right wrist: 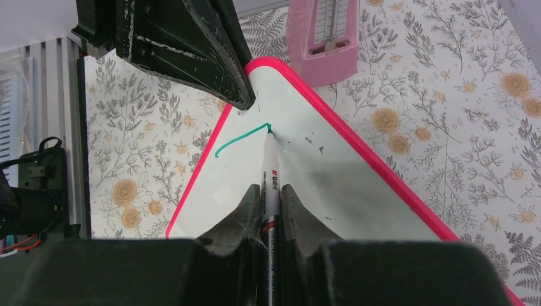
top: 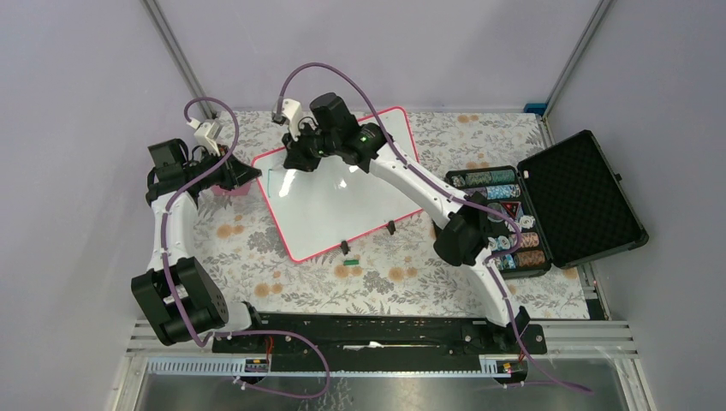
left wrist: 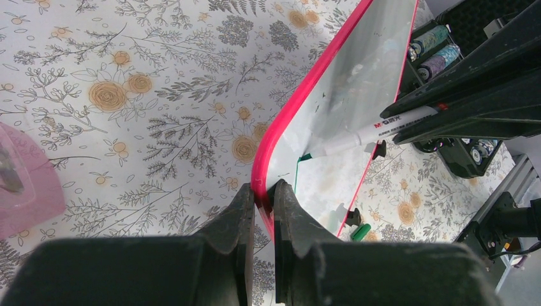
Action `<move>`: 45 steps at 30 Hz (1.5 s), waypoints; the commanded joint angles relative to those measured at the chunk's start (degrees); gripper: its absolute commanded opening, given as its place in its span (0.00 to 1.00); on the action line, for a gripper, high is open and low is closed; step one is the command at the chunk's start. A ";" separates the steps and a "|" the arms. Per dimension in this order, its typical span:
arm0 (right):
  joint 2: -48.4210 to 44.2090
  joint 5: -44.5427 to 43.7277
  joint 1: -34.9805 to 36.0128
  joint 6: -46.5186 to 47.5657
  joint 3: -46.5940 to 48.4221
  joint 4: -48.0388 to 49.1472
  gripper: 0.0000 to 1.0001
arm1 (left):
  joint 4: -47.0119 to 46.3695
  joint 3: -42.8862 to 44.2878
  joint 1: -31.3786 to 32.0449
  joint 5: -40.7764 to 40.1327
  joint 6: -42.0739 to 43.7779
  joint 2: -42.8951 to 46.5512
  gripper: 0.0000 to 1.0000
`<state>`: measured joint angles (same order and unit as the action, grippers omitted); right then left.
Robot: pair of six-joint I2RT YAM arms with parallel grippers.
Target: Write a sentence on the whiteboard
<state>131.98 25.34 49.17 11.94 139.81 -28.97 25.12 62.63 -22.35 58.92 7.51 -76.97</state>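
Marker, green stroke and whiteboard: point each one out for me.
marker (right wrist: 270, 172), right wrist view, white barrel
green stroke (right wrist: 240, 136), right wrist view, middle of the line
whiteboard (top: 325, 214), top external view, bare white surface

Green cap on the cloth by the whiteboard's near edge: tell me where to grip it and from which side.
Come straight down on the cap and close the jaws across its middle. It lies on its side on the cloth, just off the whiteboard rim with a black piece close by, so a sideways approach would probably bump those.
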 commanded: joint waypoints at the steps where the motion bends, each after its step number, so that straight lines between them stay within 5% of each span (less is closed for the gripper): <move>1: -3.49 -4.96 -0.30 2.26 -2.56 0.76 0.00 | 1.42 0.34 1.84 0.00 4.30 0.24 0.00; 17: -5.99 -1.99 -0.71 2.62 -8.05 0.72 0.00 | 1.42 0.38 1.79 -0.08 4.42 0.33 0.00; 45: -1.14 -1.61 3.17 3.17 -1.98 -1.62 0.00 | 1.42 0.15 1.83 0.00 4.58 0.66 0.00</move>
<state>130.04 24.60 51.57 14.26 134.85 -30.98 25.12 62.65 -22.31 58.89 7.51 -76.97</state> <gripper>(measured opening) 0.161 0.103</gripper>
